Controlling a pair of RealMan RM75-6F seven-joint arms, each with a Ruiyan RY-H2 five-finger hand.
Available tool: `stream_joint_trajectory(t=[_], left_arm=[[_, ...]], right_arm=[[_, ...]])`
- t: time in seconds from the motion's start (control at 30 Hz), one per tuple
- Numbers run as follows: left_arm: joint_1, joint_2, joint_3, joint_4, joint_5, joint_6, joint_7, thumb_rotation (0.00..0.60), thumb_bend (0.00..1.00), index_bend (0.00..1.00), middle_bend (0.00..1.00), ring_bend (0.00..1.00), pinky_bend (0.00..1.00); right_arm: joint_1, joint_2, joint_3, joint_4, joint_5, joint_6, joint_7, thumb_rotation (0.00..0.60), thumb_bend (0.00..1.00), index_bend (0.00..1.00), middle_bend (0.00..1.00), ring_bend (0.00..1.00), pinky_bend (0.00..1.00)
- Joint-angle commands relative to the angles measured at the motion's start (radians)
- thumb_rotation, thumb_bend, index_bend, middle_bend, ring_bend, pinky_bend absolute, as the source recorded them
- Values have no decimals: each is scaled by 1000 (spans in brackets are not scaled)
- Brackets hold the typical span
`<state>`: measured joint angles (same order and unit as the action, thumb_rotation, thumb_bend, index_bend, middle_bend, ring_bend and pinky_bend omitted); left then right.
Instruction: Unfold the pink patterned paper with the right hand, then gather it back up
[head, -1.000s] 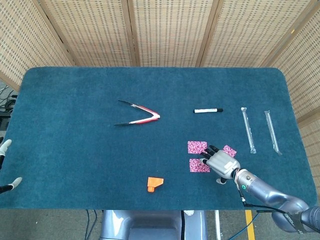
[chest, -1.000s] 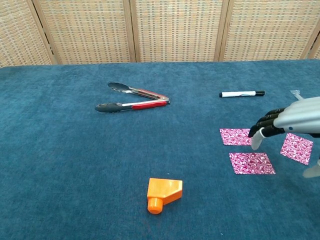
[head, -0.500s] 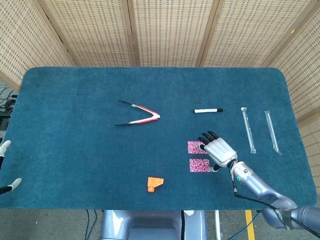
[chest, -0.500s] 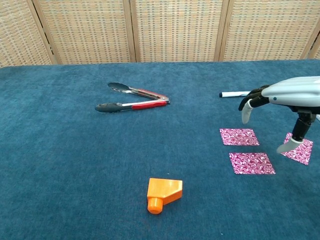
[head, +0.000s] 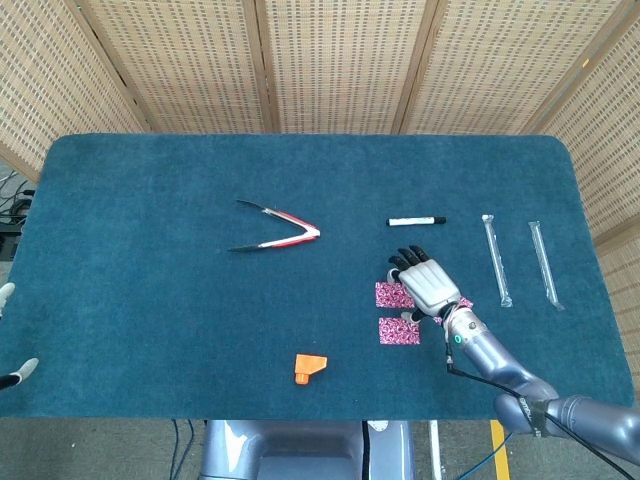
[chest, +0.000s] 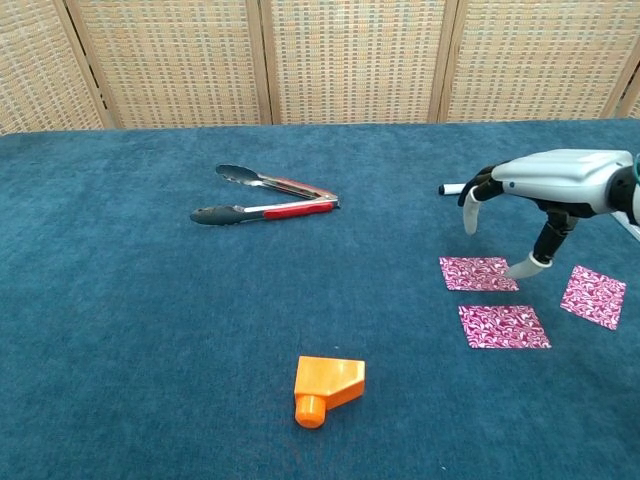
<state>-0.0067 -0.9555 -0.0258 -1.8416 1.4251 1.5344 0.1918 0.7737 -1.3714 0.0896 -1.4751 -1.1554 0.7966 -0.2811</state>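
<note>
Three flat pink patterned paper squares lie on the blue table: a far one (chest: 478, 273), a near one (chest: 503, 326) and one to the right (chest: 593, 296). In the head view my right hand (head: 424, 283) covers part of the far square (head: 388, 295), and the near square (head: 399, 331) lies just below it. My right hand (chest: 545, 180) hovers palm down above the far square with its fingers spread and holds nothing. Its thumb tip (chest: 525, 267) points down at that square's right edge. Only two spread fingertips of my left hand (head: 18, 372) show at the left edge.
Red-handled tongs (head: 278, 232) lie at the table's middle left. A black-and-white marker (head: 417, 220) lies beyond my right hand. An orange plastic piece (head: 310, 368) sits near the front edge. Two clear tubes (head: 495, 258) (head: 543, 262) lie at the right.
My right hand has risen and moved away from me and leftward, from among the squares to above the far one. The right square is uncovered. The papers have not moved.
</note>
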Motion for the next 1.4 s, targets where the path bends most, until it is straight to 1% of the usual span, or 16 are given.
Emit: stream_joint_trajectory(t=[0.03, 0.23, 0.5, 0.73, 1.03, 1.4], left_arm=[[1, 1, 1, 1, -1, -1, -1, 600, 136, 25, 0, 0, 0], [5, 4, 1, 2, -4, 2, -5, 600, 136, 25, 0, 0, 0], [9, 5, 1, 3, -8, 2, -6, 600, 136, 25, 0, 0, 0], [10, 5, 1, 4, -11, 1, -5, 600, 136, 25, 0, 0, 0], [10, 5, 0, -3, -10, 2, 3, 600, 136, 25, 0, 0, 0], [12, 4, -1, -5, -10, 4, 7, 600, 136, 25, 0, 0, 0]], right_arm=[[12, -28, 10, 31, 13, -6, -8, 600, 234, 341, 173, 0, 0], [21, -72, 10, 86, 27, -14, -20, 600, 208, 341, 173, 0, 0], [27, -121, 9, 163, 24, -11, -29, 600, 209, 341, 173, 0, 0], [22, -149, -5, 221, 7, -17, -18, 600, 209, 341, 173, 0, 0], [10, -162, -21, 252, -28, -15, 1, 600, 210, 341, 173, 0, 0], [1, -176, -28, 284, -54, -18, 19, 600, 209, 341, 173, 0, 0]])
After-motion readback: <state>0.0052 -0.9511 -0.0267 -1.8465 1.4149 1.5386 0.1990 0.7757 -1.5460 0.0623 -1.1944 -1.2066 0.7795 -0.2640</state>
